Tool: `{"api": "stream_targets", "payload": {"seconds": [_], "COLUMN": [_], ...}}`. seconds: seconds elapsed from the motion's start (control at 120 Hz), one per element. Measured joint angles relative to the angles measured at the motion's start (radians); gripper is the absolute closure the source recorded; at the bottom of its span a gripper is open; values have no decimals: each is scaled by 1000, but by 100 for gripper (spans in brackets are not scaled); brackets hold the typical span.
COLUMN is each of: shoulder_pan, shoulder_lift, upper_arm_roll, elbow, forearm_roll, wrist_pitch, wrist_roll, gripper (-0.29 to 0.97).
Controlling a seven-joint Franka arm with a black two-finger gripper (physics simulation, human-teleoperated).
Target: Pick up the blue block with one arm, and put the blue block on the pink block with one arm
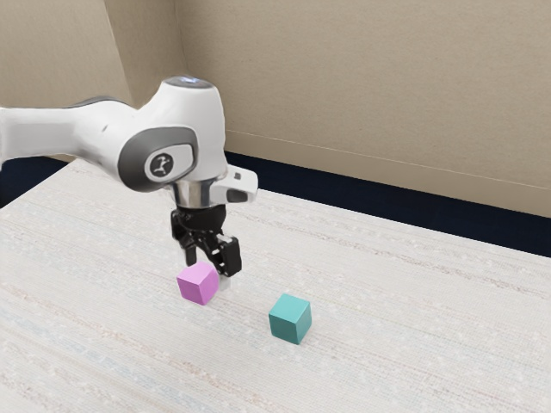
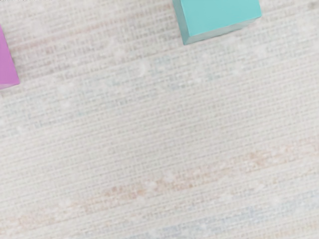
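Two blocks rest on the desk (image 1: pixel 413 344), both upright on a flat face and well apart from each other.

1. Blue block (image 1: pixel 290 318): nearest item in the exterior view. It renders in a teal shade. It sits on the desk at about 4 o'clock from the pink block, with bare desk surface between the two. It is apart from the jaws and from the arm.

2. Pink block (image 1: pixel 198 284): next item back. It sits on the desk at about 10 o'clock from the blue block, with one corner turned toward the camera.

3. Jaws: positioned just behind the pink block, at about 1 o'clock from it in the exterior view, pointing down and low over the desk. The two black fingers (image 1: pixel 231 258) stand spread, with only air between them. Whether a fingertip touches the pink block cannot be determined.

4. Arm (image 1: pixel 103 138): white with grey joint covers. It enters from the exterior view's left at about 9 o'clock and bends down to the jaws.

5. Background: a dark floor strip (image 1: pixel 430 211) runs past the far desk edge, with a beige wall (image 1: pixel 387 86) behind it.

Wrist view: the camera looks down on the woven-grain desk (image 2: pixel 159 149). Part of the blue block (image 2: pixel 217 17) and a narrow edge of the pink block (image 2: pixel 6 62) appear, well apart.
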State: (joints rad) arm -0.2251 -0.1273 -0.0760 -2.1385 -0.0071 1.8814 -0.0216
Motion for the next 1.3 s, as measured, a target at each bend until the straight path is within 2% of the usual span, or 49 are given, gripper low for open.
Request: {"api": "stream_targets", "payload": {"seconds": [0.275, 0.5, 0.7, 0.925, 1.3], "shoulder_pan": [-22, -33, -58, -18, -20], "shoulder_lift": [57, 100, 181, 193, 275], "upper_arm_roll": [-62, -96, -98, -92, -68], "elbow": [-16, -44, -47, -60, -54], "forearm_roll": [-22, -33, -33, -30, -29], "wrist_pitch": [66, 180, 279, 336, 421], "wrist_roll": [-82, -136, -172, -201, -232], "gripper": [0, 0, 0, 0, 0]}}
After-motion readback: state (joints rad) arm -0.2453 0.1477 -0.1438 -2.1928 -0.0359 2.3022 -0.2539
